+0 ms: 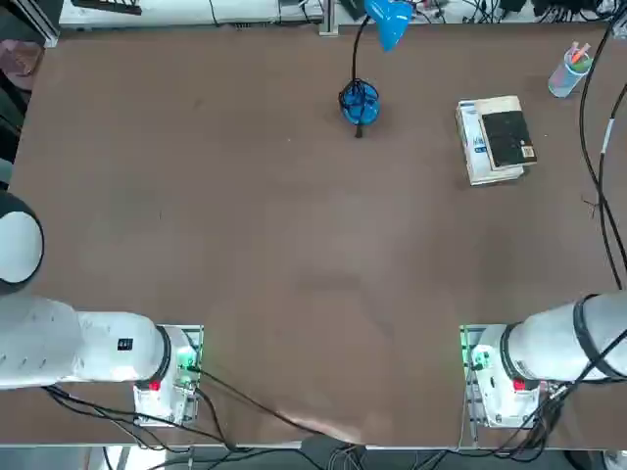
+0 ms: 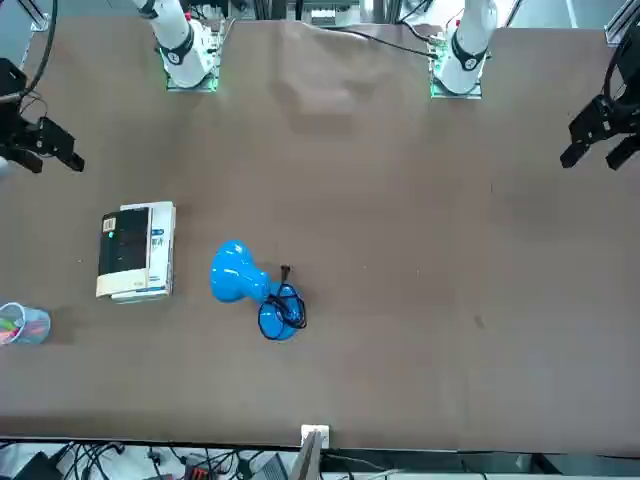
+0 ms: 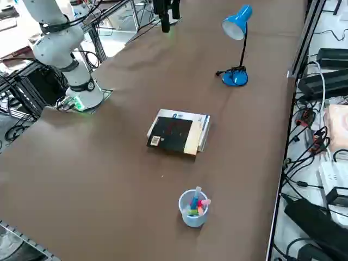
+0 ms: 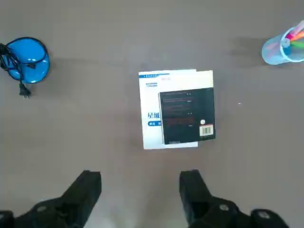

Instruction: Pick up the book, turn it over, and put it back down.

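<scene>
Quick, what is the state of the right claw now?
Right claw: open, holding nothing, above the table short of the book.

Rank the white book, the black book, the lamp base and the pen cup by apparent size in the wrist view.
1. White book
2. Black book
3. Lamp base
4. Pen cup, though the edge cuts it off, so its rank against the base is unsure.

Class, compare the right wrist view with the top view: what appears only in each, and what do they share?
Of the two, only the wrist view shows the right gripper, jaws open and empty, hanging above the table short of the books, plus the white cover's print. Of the two, only the top view shows both arm bases and the lamp's shade. Both show the black book stacked on the white book, the lamp's base and the pen cup.
</scene>
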Available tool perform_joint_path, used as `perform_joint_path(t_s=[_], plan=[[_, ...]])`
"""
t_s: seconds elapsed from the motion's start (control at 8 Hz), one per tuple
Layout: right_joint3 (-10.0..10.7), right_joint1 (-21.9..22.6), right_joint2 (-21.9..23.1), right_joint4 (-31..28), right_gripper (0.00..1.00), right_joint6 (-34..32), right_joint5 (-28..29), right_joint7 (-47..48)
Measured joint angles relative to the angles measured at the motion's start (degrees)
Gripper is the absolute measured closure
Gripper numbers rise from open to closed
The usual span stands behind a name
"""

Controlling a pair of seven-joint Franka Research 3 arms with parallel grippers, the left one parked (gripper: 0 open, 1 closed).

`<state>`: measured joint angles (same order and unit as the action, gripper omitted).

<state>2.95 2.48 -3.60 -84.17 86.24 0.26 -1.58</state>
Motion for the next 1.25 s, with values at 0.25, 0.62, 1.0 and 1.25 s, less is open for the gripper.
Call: perform_joint_path(t_s=[0.25, 0.62, 1.0, 1.25], plan=[[0.0, 0.0, 0.1, 0.0, 0.00, 0.0, 0.0, 0.0], [0.5, -0.3, 0.2, 0.3, 0.00, 0.0, 0.2, 0.0], [1.2, -5.5, -2.9, 0.3, 0.00, 0.1, 7.9, -3.0], [1.6, -12.3, -7.7, 0.4, 0.00, 0.3, 13.8, -10.1]])
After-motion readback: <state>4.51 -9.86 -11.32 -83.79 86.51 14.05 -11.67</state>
